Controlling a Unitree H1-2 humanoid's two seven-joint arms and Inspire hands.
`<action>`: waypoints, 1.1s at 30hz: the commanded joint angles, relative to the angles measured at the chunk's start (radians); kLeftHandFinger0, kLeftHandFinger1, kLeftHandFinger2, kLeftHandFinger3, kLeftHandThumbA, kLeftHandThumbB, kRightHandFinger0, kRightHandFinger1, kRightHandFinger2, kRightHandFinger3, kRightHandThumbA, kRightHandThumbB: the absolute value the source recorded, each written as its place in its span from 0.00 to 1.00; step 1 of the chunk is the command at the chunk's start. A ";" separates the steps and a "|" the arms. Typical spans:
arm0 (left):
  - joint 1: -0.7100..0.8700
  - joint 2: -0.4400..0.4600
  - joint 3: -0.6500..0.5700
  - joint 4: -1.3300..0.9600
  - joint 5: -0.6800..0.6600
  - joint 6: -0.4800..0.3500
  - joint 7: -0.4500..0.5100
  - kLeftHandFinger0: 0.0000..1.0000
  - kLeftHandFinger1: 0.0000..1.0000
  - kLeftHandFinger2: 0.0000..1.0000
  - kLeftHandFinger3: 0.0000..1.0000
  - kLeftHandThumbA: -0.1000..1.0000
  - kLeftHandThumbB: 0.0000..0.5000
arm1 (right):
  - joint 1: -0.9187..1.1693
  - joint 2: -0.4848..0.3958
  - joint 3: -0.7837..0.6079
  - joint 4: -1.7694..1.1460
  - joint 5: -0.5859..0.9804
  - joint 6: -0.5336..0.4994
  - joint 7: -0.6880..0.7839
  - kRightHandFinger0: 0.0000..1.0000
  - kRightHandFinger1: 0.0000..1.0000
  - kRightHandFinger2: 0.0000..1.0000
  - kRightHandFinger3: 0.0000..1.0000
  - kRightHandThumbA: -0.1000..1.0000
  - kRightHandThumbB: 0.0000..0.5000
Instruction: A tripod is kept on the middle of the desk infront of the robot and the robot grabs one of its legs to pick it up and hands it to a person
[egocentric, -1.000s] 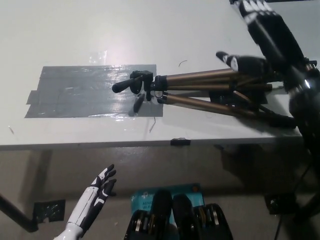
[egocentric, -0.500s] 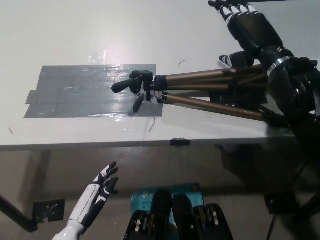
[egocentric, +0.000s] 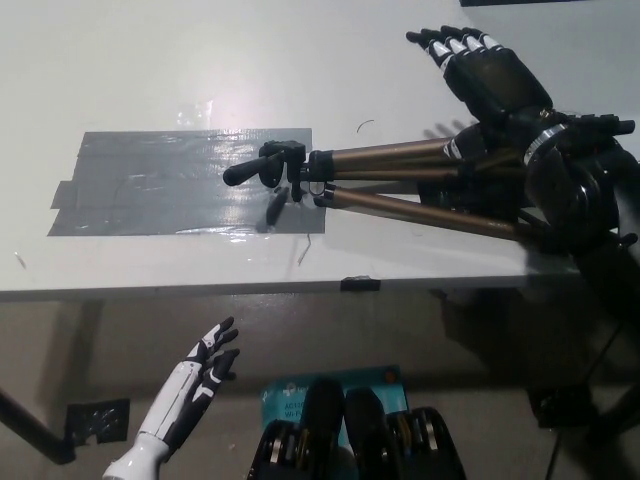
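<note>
1. The tripod (egocentric: 400, 180), bronze-legged with a black head, is being seen lying folded on the desk (egocentric: 150, 60), head at nine o'clock.
2. It is overlapping grey tape (egocentric: 160, 185).
3. The right hand (egocentric: 485, 80) is being held spread above the legs, gripping nothing.
4. The left hand (egocentric: 205, 365) is being held open at seven o'clock, below the desk.

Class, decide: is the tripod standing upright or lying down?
Lying down: the tripod rests on its side on the desk, legs running rightward, head toward the grey tape patch.

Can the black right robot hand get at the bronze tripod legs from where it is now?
Probably yes: the black right robot hand hovers open just above the bronze-legged tripod, with nothing between them.
</note>
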 joint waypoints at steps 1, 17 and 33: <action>-0.011 0.014 0.004 -0.016 0.001 -0.026 -0.016 0.78 0.88 0.99 1.00 1.00 0.29 | -0.078 -0.019 0.004 0.016 -0.028 -0.006 0.005 1.00 1.00 1.00 1.00 1.00 0.98; -0.042 0.023 -0.001 -0.017 0.016 -0.033 -0.020 0.76 0.86 0.97 1.00 1.00 0.28 | -0.135 -0.013 0.061 0.224 -0.084 -0.029 -0.073 1.00 1.00 1.00 1.00 1.00 1.00; -0.068 0.032 -0.005 -0.008 0.020 -0.042 -0.033 0.76 0.84 0.95 1.00 1.00 0.29 | -0.135 0.012 0.138 0.331 -0.237 -0.157 -0.593 0.01 0.08 0.38 0.27 0.00 0.53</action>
